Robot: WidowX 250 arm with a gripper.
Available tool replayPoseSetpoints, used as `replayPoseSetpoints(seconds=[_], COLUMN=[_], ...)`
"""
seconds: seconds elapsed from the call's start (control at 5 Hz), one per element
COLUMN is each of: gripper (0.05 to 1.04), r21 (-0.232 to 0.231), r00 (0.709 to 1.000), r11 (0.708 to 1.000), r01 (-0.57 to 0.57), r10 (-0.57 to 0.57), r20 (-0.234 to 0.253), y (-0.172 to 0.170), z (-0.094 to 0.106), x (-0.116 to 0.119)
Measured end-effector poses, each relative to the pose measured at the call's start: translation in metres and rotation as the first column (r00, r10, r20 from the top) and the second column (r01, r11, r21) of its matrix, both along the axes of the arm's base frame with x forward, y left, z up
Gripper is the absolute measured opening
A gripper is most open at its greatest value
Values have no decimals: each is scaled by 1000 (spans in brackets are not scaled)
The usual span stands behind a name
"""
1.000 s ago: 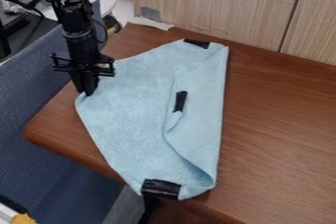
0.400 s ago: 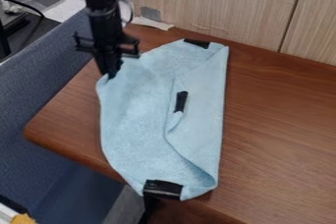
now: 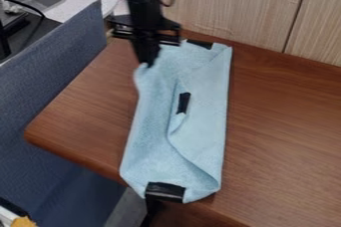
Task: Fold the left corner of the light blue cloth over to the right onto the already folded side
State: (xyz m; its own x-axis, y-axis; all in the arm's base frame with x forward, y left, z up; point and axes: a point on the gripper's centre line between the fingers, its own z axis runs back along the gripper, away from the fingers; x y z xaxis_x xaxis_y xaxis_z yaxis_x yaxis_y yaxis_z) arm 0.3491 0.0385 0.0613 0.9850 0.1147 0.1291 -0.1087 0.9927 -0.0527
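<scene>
Black, one end effector (image 3: 147, 64) is clamped on one light-blue cloth's (image 3: 198, 136) upper-left corner.

The light blue cloth (image 3: 200, 131) lay partly folded on the brown bench (image 3: 286, 121), its left side lifted at the upper corner in the pincer (image 3: 148, 64). Black patches marked its top edge, its bottom edge and a folded-in corner near its middle.

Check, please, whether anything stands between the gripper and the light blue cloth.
Nothing visible does: the gripper holds the light blue cloth directly, by its edge near the far end. The black strip at that end lies off to one side.
</scene>
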Motion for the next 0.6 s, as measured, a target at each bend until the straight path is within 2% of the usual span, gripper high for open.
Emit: replayPoseSetpoints(seconds=[0.2,0.4,0.6], gripper=[68,68,68], r21=[5,-2,8], r00=[999,995,994], r11=[999,995,994], r01=[46,102,104], r10=[-46,-102,-105], r20=[10,9,7], y=[-24,-56,-70], z=[-4,-22,-41], x=[6,14,20])
